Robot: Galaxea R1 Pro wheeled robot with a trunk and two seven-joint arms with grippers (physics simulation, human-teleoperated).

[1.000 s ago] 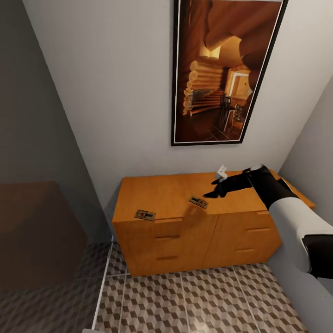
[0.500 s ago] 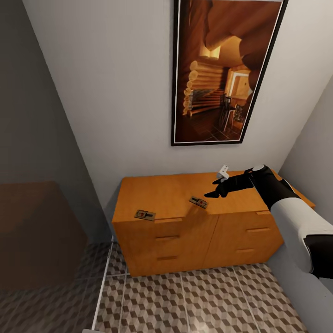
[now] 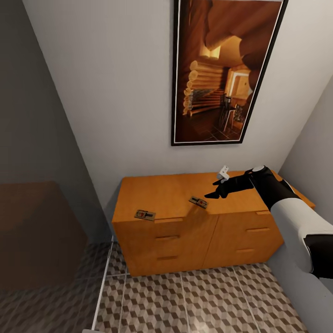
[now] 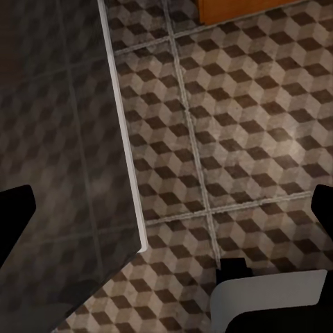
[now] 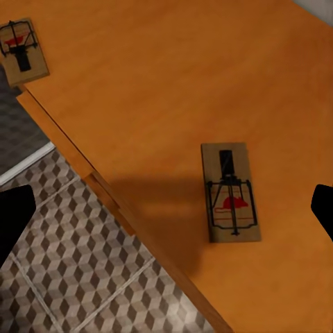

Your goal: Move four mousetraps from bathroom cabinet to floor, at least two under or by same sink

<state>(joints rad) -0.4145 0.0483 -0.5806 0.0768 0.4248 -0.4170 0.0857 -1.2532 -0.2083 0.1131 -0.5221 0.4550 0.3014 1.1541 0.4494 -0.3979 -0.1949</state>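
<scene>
A: Orange-brown wood, the cabinet (image 3: pixel 175 194) top, and two mousetraps on it. The nearer mousetrap (image 3: pixel 198 202) lies just left of the right gripper (image 3: pixel 209 194), close to the front edge.

B: Jaws wide. The right wrist view shows that trap's (image 5: pixel 230 191) long axis running between the fingertips.

A: The far mousetrap (image 3: pixel 144 215) sits at the corner. The left gripper (image 4: pixel 166 215), spread open, looks down on the bathroom floor (image 4: pixel 236 125).
</scene>
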